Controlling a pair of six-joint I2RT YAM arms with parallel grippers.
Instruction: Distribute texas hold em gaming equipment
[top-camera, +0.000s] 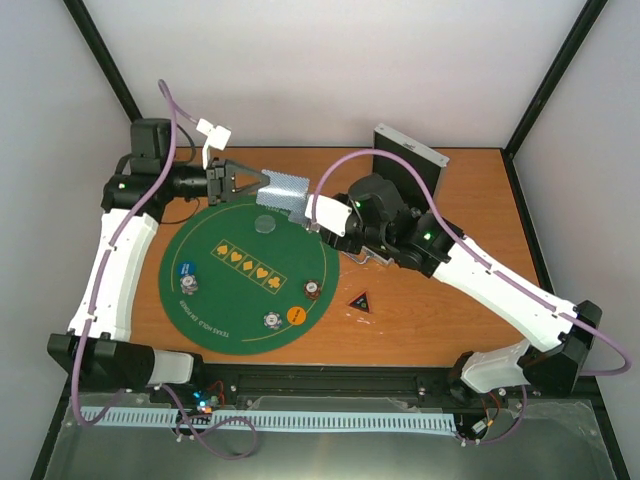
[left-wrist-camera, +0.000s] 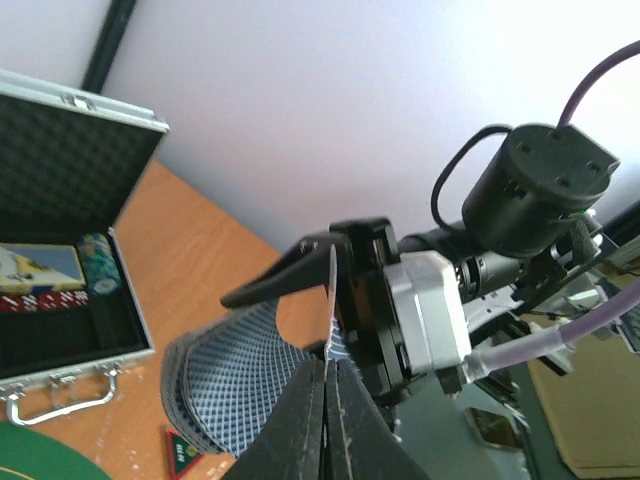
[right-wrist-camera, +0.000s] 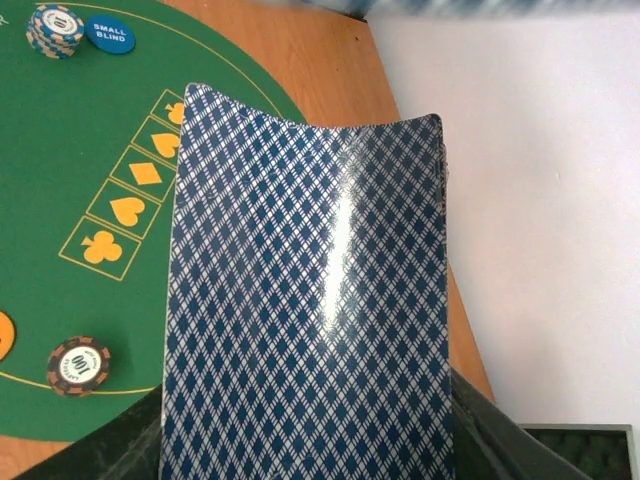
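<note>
Pointing lengthwise at the left gripper, whose jaws are pressed together on a single card, the deck of playing cards is clamped in the jaws of the right gripper over the far rim of the green felt mat.

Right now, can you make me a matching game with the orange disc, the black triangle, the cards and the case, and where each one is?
Things
1. orange disc
2. triangle
3. cards
4. case

Places
A. open, at the far edge of the table
B. held up off the table
C. on the mat, by its near edge
D. on the table, right of the mat

Pairs: 1-C, 2-D, 3-B, 4-A
</note>
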